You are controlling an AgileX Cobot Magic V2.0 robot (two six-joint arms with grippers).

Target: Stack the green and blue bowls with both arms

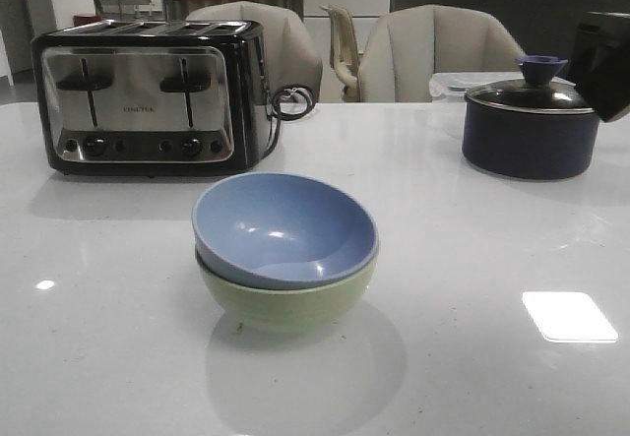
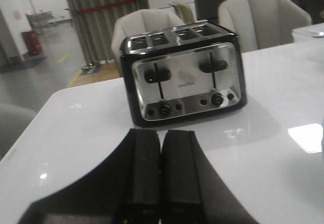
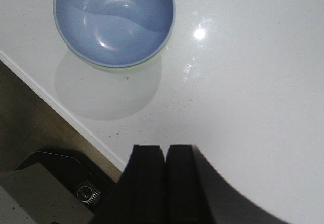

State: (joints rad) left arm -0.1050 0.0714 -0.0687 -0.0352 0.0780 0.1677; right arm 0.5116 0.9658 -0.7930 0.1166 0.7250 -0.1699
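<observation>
Fingers of both the left gripper (image 2: 160, 178) and right gripper (image 3: 164, 183) are closed and empty; the blue bowl (image 1: 283, 229) sits nested in the green bowl (image 1: 287, 301), apart from both.

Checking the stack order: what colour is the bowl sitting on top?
Dusty blue; the blue bowl nests inside the green bowl, clearest in the front view.

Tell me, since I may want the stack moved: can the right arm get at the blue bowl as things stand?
Probably yes. The blue bowl sits nested in the green bowl, nothing between it and the right gripper, whose fingers are shut.
</observation>
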